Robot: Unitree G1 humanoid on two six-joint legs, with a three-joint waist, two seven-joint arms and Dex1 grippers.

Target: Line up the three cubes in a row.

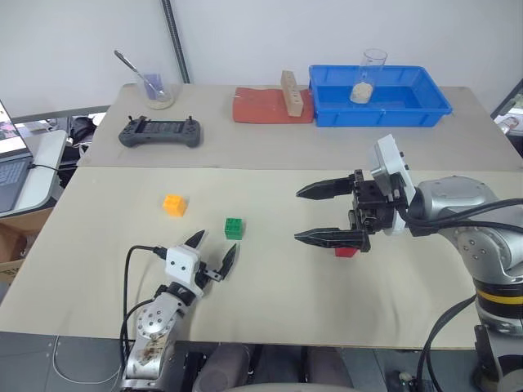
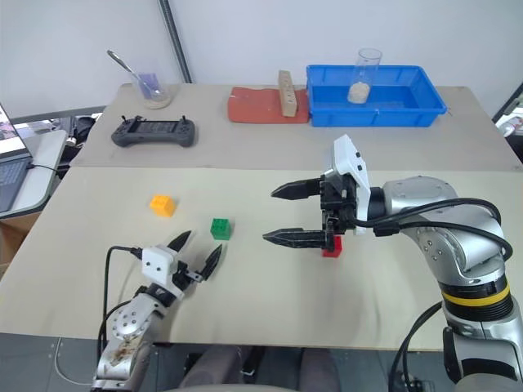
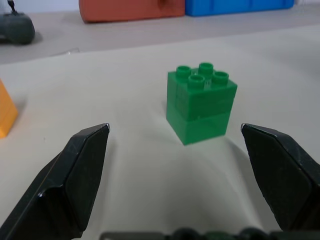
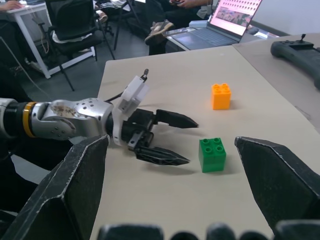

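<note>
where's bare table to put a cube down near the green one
Bare table lies between the green studded plastic cube and the red cube, and nearer the table's front edge. The open left gripper crowds the green cube's near side.

White wall [image 1: 327,33], tan tables [image 1: 270,147], office chair [image 4: 75,22]

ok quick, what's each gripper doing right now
Left gripper: open, empty, low over the table with the green cube just ahead of its fingers.
Right gripper: open, empty, raised above the table near the red cube.
</note>
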